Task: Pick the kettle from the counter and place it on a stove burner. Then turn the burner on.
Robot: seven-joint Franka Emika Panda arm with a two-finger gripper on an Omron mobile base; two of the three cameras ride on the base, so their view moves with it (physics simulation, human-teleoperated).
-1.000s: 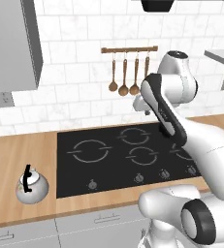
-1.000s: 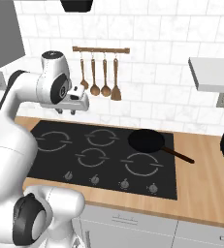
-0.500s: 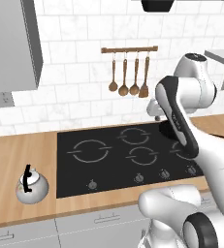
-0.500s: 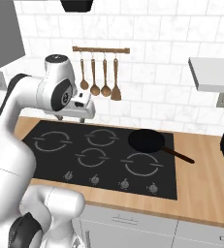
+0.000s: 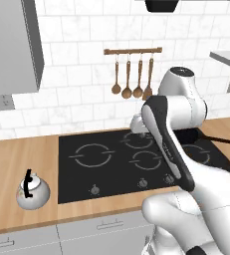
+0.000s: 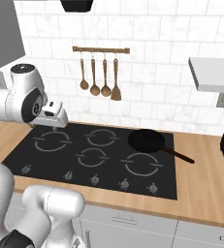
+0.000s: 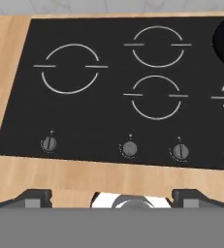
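Kettle: small round silvery-white kettle with black arched handle (image 5: 32, 191) sits untouched on the light wood-grain counter (image 5: 17, 159), left of the black glass cooktop (image 7: 113, 116) | Gripper (image 7: 112, 194): high over the cooktop, fingers spread wide, holding nothing, well apart from kettle | Target: largest grey-ring burner (image 7: 71, 68) bare, ready to receive it

In the left base view the kettle (image 5: 32, 190) sits on the desk (image 5: 17, 154) at lower left, left of the stove burner (image 5: 92, 155); a frying pan (image 6: 146, 141) lies center-right in the right base view.
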